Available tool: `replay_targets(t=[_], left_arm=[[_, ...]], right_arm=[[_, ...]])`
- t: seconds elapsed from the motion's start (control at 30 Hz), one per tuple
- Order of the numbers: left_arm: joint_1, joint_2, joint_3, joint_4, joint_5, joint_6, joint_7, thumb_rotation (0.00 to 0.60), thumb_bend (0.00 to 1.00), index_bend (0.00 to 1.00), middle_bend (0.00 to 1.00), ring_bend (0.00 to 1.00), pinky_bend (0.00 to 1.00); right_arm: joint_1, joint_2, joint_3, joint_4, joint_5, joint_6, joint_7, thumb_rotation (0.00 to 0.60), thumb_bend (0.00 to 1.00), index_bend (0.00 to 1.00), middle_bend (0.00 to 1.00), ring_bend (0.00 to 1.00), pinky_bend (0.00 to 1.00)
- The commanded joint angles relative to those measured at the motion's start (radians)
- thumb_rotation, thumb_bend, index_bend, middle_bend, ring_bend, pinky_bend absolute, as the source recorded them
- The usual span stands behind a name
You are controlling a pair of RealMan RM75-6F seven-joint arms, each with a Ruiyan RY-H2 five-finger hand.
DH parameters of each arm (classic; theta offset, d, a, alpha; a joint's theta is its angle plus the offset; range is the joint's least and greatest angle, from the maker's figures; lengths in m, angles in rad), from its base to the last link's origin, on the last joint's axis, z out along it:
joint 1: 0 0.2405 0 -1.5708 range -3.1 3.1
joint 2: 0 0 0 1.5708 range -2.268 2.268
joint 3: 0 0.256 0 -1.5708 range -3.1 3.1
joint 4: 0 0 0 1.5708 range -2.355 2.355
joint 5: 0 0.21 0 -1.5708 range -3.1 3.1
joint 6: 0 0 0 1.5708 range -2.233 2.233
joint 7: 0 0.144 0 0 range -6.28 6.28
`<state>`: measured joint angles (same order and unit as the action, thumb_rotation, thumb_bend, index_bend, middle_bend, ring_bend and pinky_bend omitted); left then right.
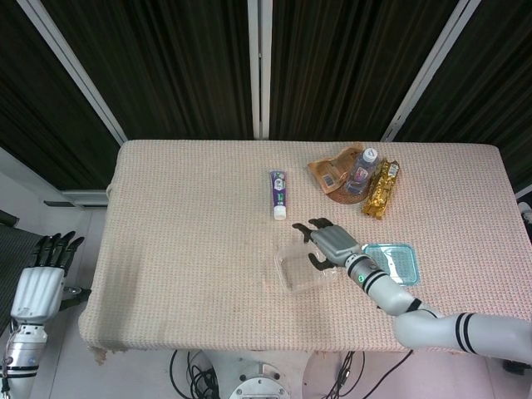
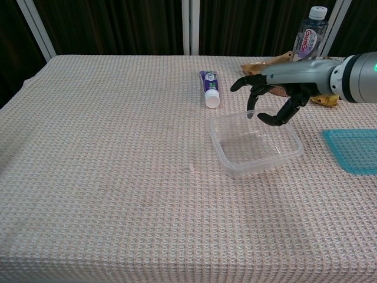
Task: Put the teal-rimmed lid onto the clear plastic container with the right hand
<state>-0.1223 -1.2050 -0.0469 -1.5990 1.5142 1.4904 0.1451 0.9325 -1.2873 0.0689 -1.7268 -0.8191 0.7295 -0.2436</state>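
The clear plastic container [image 1: 301, 273] [image 2: 253, 144] sits on the table cloth right of centre, turned at an angle. My right hand [image 1: 330, 245] [image 2: 272, 104] is at its far right corner, fingers curled over the rim and thumb inside the wall, pinching it. The teal-rimmed lid [image 1: 391, 263] [image 2: 353, 150] lies flat on the cloth to the right of the container, apart from the hand. My left hand [image 1: 40, 281] hangs off the table's left side, fingers apart, holding nothing.
A purple toothpaste tube [image 1: 277, 194] [image 2: 208, 88] lies behind the container. A water bottle [image 1: 363, 170] [image 2: 309, 38], a brown packet [image 1: 331, 172] and a gold snack bar [image 1: 381, 189] cluster at the back right. The lid lies right of the table's centre, well in from the edges.
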Motion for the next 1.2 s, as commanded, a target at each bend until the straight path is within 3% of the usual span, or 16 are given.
replay_targets(t=[0.03, 0.17, 0.33, 0.57, 0.83, 1.2], left_arm=[[0.003, 0.001, 0.000, 0.002, 0.001, 0.006, -0.005, 0.600, 0.00, 0.11, 0.05, 0.00, 0.00], [0.007, 0.000, 0.001, 0.008, 0.000, 0.011, -0.014, 0.600, 0.00, 0.11, 0.05, 0.00, 0.00], [0.004, -0.005, 0.005, 0.007, 0.013, 0.012, -0.010, 0.600, 0.00, 0.11, 0.04, 0.00, 0.00], [0.008, -0.008, 0.013, -0.010, 0.031, 0.023, 0.011, 0.600, 0.00, 0.11, 0.05, 0.00, 0.00], [0.017, -0.005, 0.018, -0.041, 0.027, 0.027, 0.043, 0.600, 0.00, 0.11, 0.05, 0.00, 0.00], [0.019, 0.000, 0.016, -0.058, 0.016, 0.019, 0.059, 0.600, 0.00, 0.11, 0.05, 0.00, 0.00]], right_arm=[[-0.126, 0.048, -0.029, -0.052, -0.177, 0.176, 0.050, 0.600, 0.13, 0.00, 0.13, 0.00, 0.00], [-0.246, 0.104, -0.100, -0.070, -0.288, 0.313, 0.060, 0.600, 0.05, 0.00, 0.06, 0.00, 0.00], [-0.356, 0.164, -0.172, -0.036, -0.281, 0.372, 0.043, 0.600, 0.02, 0.00, 0.05, 0.00, 0.00], [-0.441, 0.144, -0.177, 0.137, -0.244, 0.383, 0.069, 0.600, 0.00, 0.00, 0.03, 0.00, 0.00], [-0.464, 0.054, -0.165, 0.315, -0.280, 0.295, 0.109, 0.600, 0.00, 0.00, 0.03, 0.00, 0.00], [-0.471, -0.002, -0.128, 0.399, -0.310, 0.232, 0.121, 0.600, 0.00, 0.00, 0.03, 0.00, 0.00]])
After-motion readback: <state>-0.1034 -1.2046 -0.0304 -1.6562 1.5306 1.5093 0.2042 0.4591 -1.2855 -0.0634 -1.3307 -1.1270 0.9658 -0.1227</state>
